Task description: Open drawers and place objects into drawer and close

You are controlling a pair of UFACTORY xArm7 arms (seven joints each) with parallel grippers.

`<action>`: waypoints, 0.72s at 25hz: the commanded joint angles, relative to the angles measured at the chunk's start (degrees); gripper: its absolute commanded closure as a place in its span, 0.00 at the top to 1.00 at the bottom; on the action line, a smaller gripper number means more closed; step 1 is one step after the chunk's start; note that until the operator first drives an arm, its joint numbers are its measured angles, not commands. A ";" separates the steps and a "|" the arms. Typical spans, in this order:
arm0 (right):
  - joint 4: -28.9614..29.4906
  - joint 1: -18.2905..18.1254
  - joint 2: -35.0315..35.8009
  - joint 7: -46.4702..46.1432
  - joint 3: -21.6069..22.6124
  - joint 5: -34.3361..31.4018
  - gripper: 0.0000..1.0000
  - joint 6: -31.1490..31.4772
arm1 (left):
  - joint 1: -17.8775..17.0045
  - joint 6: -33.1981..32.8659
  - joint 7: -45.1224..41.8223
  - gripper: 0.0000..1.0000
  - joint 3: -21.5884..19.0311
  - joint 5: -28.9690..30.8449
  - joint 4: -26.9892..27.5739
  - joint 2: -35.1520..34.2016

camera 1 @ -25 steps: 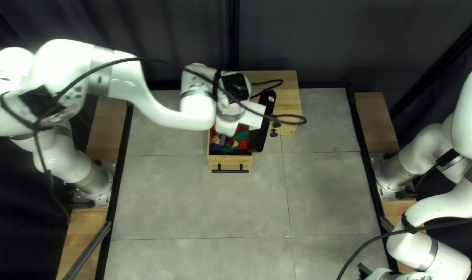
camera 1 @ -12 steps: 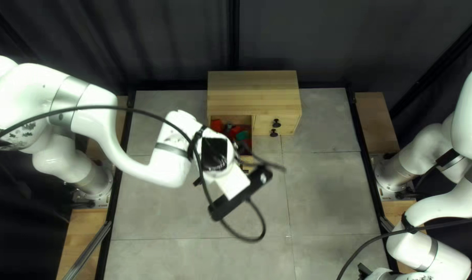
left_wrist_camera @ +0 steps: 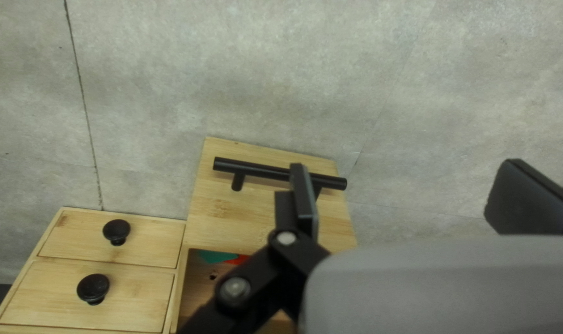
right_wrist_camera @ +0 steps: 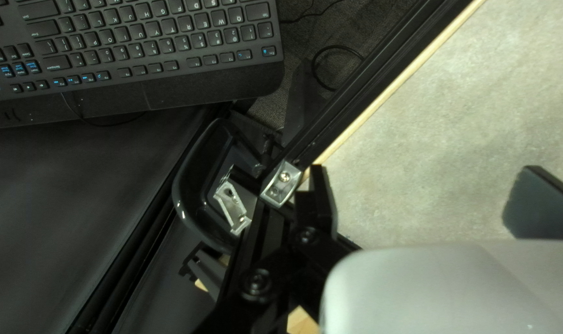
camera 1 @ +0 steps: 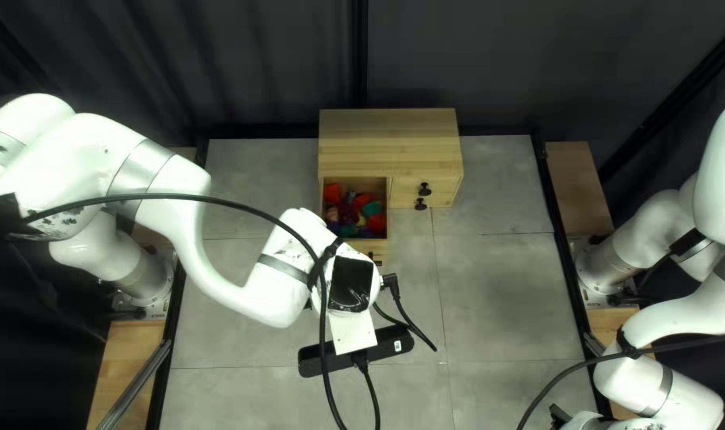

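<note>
My left gripper (camera 1: 348, 285) is over the table before the wooden cabinet (camera 1: 390, 143), its fingertips hidden. The cabinet's large drawer (camera 1: 370, 247) is pulled out and holds red, green and blue objects (camera 1: 353, 213). In the left wrist view my left gripper (left_wrist_camera: 412, 195) stands open and empty; one finger crosses the view of the black bar handle (left_wrist_camera: 253, 168) on the drawer front (left_wrist_camera: 216, 213). Two small knobbed drawers (left_wrist_camera: 136, 238) beside it are closed. At the table's near right corner is my right gripper (camera 1: 561, 416); the right wrist view shows this gripper (right_wrist_camera: 431, 196) open, holding nothing.
My left arm (camera 1: 259, 287) reaches across the table's left part, with loose cables (camera 1: 402, 306) hanging beside its wrist. Under and beside the right gripper run a black table-edge rail (right_wrist_camera: 368, 80) and a metal bracket (right_wrist_camera: 281, 184); a keyboard (right_wrist_camera: 139, 43) lies beyond the rail.
My left arm has swung back from over the open drawer toward the table's near edge, uncovering the cabinet and the drawer's contents. The right arm has stayed still.
</note>
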 commanded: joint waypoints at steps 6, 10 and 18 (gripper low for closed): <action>0.00 0.00 0.00 0.00 0.00 0.00 1.00 0.00 | -0.19 -0.77 6.49 1.00 -0.79 1.68 -2.19 -2.15; 0.00 0.00 0.00 0.00 0.00 0.00 1.00 0.00 | 0.78 -6.07 11.11 1.00 -0.14 4.38 -7.56 -4.56; 0.00 0.00 0.00 0.00 0.00 0.00 1.00 0.00 | 1.22 -13.43 10.76 1.00 0.70 10.11 -11.69 -3.44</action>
